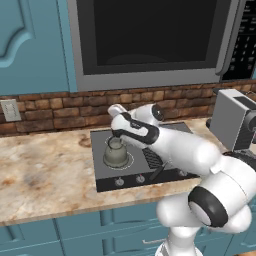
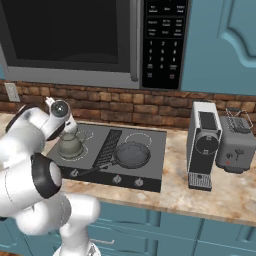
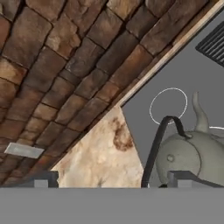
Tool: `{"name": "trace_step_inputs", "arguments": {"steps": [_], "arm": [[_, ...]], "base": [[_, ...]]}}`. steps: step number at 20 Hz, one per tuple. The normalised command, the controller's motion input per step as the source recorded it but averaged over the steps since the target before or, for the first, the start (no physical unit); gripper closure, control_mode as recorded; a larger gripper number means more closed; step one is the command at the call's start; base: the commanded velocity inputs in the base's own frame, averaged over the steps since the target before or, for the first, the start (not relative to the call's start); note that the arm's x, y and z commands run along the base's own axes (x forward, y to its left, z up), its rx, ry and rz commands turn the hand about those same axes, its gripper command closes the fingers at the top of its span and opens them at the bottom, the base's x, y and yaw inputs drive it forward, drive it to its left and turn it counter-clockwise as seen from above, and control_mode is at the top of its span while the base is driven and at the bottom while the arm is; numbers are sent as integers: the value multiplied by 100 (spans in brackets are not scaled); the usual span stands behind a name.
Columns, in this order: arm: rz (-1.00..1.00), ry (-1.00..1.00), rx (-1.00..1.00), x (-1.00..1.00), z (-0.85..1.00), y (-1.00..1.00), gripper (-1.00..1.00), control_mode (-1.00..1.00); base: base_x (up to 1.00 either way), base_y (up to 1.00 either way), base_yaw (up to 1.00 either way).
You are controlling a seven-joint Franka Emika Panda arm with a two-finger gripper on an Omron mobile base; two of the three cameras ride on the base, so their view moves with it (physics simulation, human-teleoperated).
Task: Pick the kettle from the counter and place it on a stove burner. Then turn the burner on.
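- The counter (image 1: 45, 170) is tan marbled stone running along a brick wall (image 1: 55, 107), with an outlet plate (image 1: 10, 110) at the far left and blue cabinets (image 1: 30, 40) above.
- Set into it is a dark grey cooktop (image 2: 155, 150) with a row of knobs (image 2: 116, 178) along the front edge.
- The kettle (image 1: 116, 153) sits upright on the stove burner (image 1: 131, 161) at the cooktop's front left.
- The gripper (image 3: 111, 179) hangs just above and beside the kettle, jaws spread wide, holding nothing; one fingertip (image 3: 186, 178) is close to the kettle's body.
- A frying pan (image 2: 132, 154) lies right of the centre grille.
- Further right stand a coffee machine (image 2: 204, 145) and a toaster (image 2: 236, 142).
- A microwave (image 2: 85, 35) hangs overhead.
- In both base views the arm hides part of the kettle and the burner ring.
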Motion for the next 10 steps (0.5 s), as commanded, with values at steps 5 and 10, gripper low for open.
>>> {"name": "trace_step_inputs", "arguments": {"steps": [5, 10], "arm": [[4, -33, -4, -100, 60, 0, -100, -100], [0, -35, -1, -100, 100, 0, -100, -100]], "base": [[0, 0, 0], [0, 0, 0]]}}
